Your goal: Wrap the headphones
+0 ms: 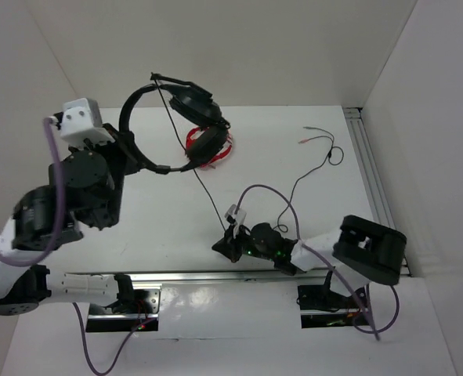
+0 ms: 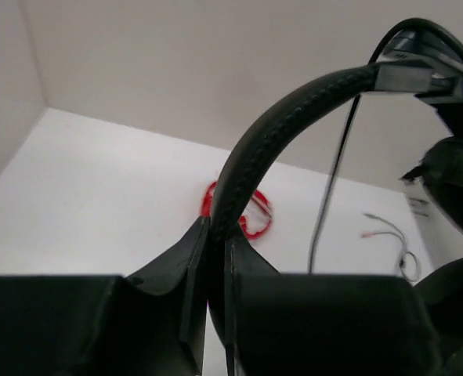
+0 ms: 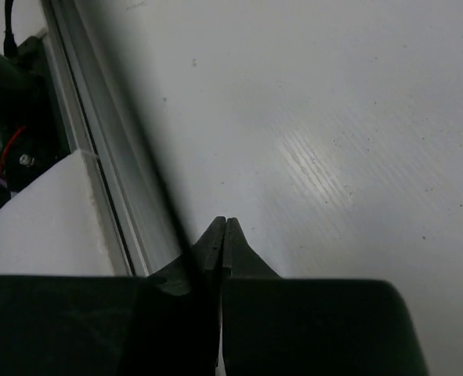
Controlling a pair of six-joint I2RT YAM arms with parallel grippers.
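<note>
White walls [image 1: 255, 47] enclose the white tabletop [image 1: 160, 204]. At upper left the left gripper [image 2: 215, 231] clamps the headphones [image 1: 196, 106] aloft by the headband [image 2: 294, 110]. The right gripper [image 3: 223, 225], at lower centre, pinches their taut cable [image 1: 207, 192].

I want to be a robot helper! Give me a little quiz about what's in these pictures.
1. True or false: the left tool pinches the headband of the black headphones.
2. What colour is the round coil lying on the table? A blue, B red, C green.
3. Fill in: the right tool is shut on the black headphones' thin ___.
Key: 1 true; 2 B; 3 cable.
</note>
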